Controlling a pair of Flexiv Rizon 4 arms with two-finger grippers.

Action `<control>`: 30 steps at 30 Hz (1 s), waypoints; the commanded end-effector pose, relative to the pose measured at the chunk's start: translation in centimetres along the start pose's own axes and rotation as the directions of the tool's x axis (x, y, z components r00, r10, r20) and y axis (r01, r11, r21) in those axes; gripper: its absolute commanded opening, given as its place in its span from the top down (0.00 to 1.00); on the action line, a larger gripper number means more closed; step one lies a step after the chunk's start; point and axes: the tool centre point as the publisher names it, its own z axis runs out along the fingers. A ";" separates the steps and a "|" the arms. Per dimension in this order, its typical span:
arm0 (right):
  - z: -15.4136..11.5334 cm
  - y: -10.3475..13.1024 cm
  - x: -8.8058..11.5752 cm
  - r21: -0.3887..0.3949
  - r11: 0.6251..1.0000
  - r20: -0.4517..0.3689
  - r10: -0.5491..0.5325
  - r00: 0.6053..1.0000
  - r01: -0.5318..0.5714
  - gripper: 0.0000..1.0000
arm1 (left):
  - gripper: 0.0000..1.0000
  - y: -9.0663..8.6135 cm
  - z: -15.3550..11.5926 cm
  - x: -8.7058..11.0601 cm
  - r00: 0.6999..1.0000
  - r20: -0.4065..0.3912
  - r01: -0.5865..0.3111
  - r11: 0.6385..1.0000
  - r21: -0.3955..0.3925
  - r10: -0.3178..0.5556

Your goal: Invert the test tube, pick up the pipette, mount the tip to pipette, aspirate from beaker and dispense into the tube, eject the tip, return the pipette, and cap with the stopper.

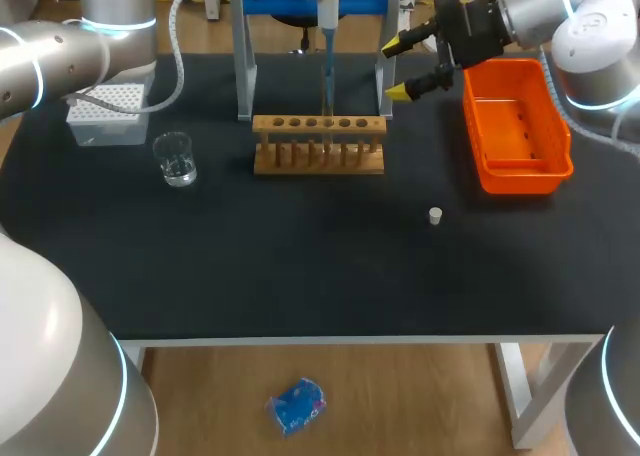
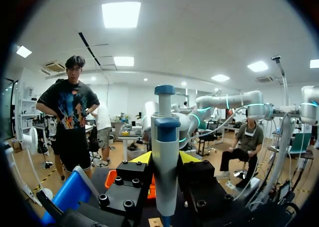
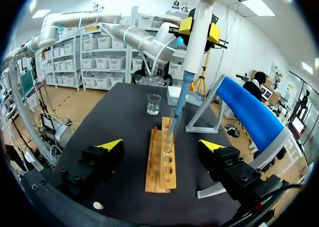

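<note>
1. Left gripper (image 2: pixel 165 160): the jaws are clamped on the pipette (image 1: pixel 327 38), one yellow-tipped finger on each side of its body. The pipette hangs upright over the wooden rack (image 1: pixel 318 144). Its fitted tip reaches down into the test tube (image 3: pixel 171 130), which stands upright in a middle hole of the rack.
2. Right gripper (image 1: pixel 403 68): the jaws stand wide apart and hold nothing. The gripper hovers above the table (image 1: pixel 300 266), between the rack's right end and the orange bin (image 1: pixel 520 171).
3. Beaker (image 1: pixel 177 160): it stands on the table to the left of the rack, apart from it, near the white tip box (image 1: pixel 108 114).
4. Stopper (image 1: pixel 435 215): it lies alone on the table, in front of the rack and to its right, well apart from both grippers.
</note>
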 end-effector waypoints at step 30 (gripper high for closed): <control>0.0 0.0 0.0 0.000 1.000 0.001 -0.001 1.000 0.001 0.00 | 1.00 -1.6 0.3 -0.2 1.000 -0.020 -0.025 0.999 -0.031 0.024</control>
